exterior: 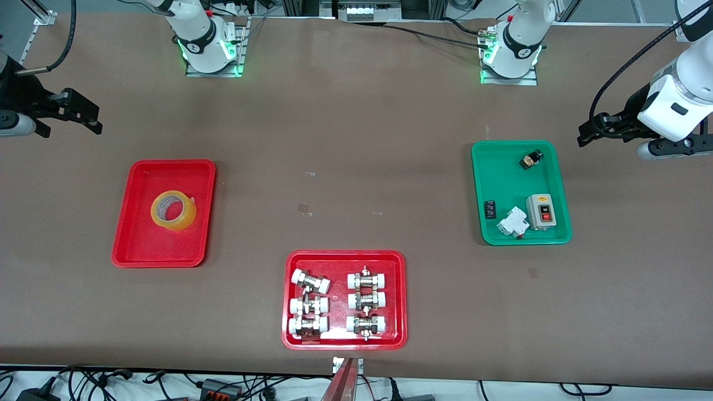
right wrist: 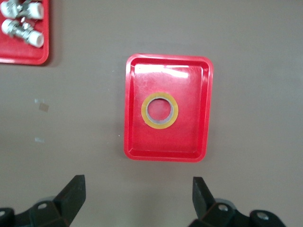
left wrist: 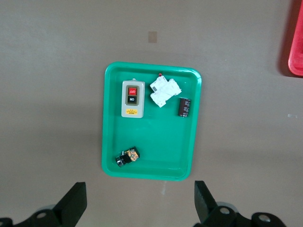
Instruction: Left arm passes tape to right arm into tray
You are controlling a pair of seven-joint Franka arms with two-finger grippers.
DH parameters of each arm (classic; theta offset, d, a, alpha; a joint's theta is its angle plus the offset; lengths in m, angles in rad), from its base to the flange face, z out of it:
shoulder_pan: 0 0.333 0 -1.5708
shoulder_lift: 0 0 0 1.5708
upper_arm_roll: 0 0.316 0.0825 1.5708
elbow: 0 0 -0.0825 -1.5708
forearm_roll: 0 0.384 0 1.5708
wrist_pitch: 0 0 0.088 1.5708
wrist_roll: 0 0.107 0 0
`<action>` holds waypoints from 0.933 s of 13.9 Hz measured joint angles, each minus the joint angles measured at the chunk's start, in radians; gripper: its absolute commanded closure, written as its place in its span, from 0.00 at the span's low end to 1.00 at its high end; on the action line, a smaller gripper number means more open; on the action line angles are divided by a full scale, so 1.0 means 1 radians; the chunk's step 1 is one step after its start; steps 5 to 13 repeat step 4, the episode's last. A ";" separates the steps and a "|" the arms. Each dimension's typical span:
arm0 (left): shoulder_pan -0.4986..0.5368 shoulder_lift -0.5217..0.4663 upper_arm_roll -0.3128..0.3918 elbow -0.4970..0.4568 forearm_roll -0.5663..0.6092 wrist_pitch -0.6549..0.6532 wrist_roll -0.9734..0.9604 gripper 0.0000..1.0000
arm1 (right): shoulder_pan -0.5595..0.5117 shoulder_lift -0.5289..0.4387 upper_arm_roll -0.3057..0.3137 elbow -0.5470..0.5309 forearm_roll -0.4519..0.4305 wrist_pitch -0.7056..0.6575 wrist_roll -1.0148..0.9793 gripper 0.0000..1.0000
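The tape [exterior: 173, 210] lies flat in the red tray [exterior: 133, 245], nothing gripping it. The right gripper [right wrist: 137, 201] hangs over bare table beside that tray, jaws spread wide and empty; its wrist view looks straight down through the roll's core, with the tray ahead of the fingertips. The left gripper [left wrist: 140, 203] hangs likewise over the table's other end, jaws released. Its wrist view and the front view both make plain the switch box [left wrist: 132, 98] and other small parts in the green tray [left wrist: 113, 142]. Only the front view shows the whole wider tray of fittings [exterior: 398, 301].
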 measured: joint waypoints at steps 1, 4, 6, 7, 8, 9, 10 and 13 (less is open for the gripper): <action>0.000 0.000 0.000 0.001 -0.007 0.003 0.000 0.00 | 0.000 0.002 0.000 0.001 0.000 -0.009 0.043 0.00; 0.000 0.001 0.000 0.004 -0.015 0.009 0.000 0.00 | 0.000 0.004 0.000 0.006 0.000 -0.017 0.074 0.00; 0.000 0.001 0.000 0.004 -0.015 0.009 0.000 0.00 | 0.000 0.004 0.000 0.006 0.000 -0.017 0.074 0.00; 0.000 0.001 0.000 0.004 -0.015 0.009 0.000 0.00 | 0.000 0.004 0.000 0.006 0.000 -0.017 0.074 0.00; 0.000 0.001 0.000 0.004 -0.015 0.009 0.000 0.00 | 0.000 0.004 0.000 0.006 0.000 -0.017 0.074 0.00; 0.000 0.001 0.000 0.004 -0.015 0.009 0.000 0.00 | 0.000 0.004 0.000 0.006 0.000 -0.017 0.074 0.00; 0.000 0.001 0.000 0.004 -0.015 0.009 0.000 0.00 | 0.000 0.004 0.000 0.006 0.000 -0.017 0.074 0.00; 0.000 0.001 0.000 0.004 -0.015 0.009 0.000 0.00 | 0.000 0.004 0.000 0.006 0.000 -0.017 0.074 0.00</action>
